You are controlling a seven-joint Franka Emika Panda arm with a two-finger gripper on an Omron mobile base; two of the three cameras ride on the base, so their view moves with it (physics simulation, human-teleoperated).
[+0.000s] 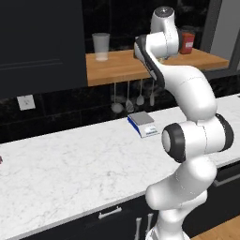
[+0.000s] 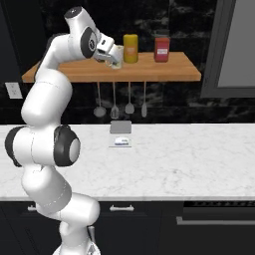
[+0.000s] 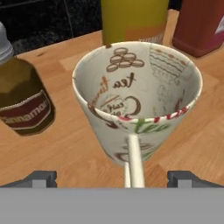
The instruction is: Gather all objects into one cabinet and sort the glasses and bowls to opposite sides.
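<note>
A cream mug (image 3: 135,100) with brown tea lettering stands upright on the light wooden shelf (image 3: 52,148), its thin handle turned toward the hand. My gripper (image 3: 113,178) is open right in front of it, one dark fingertip (image 3: 41,177) low on each side and neither touching it. From the right base camera, the gripper (image 2: 110,56) is up at shelf height against the same mug (image 2: 117,55). A black wall cabinet (image 1: 42,42) hangs left of the shelf with its front closed.
Crowding the mug on the shelf are a brown cinnamon bottle (image 3: 22,100), a yellow jar (image 2: 130,48) and a red jar (image 2: 162,49). Further left on the shelf stands a clear tumbler (image 1: 101,46). Utensils (image 2: 122,107) hang under the shelf. A small scale (image 2: 120,130) sits on the marble counter (image 2: 189,159).
</note>
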